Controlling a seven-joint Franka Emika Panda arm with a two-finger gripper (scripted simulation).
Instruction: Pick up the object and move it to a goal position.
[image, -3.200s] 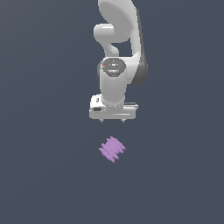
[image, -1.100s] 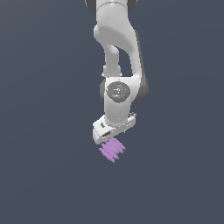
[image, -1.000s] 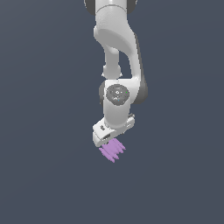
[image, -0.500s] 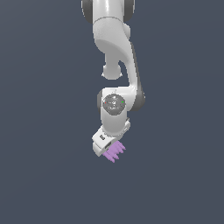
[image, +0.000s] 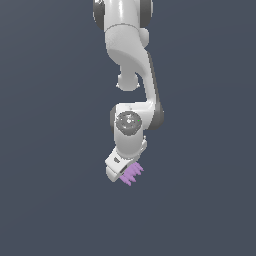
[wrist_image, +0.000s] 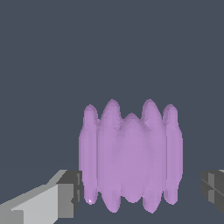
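Between the fingers (wrist_image: 65, 194) | light-purple ridged object (wrist_image: 130, 157) | one pad apart

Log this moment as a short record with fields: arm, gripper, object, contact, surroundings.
arm: white Panda arm, reaching down, wrist tilted
gripper: gripper straddles the object, one finger on each side
object: light-purple ridged block, its spiky fins poking out beneath the gripper in the exterior view
contact: one finger sits against the block; the other is apart from it, gap visible
grasp: not closed on the block
surroundings: plain dark grey background; no goal marker visible
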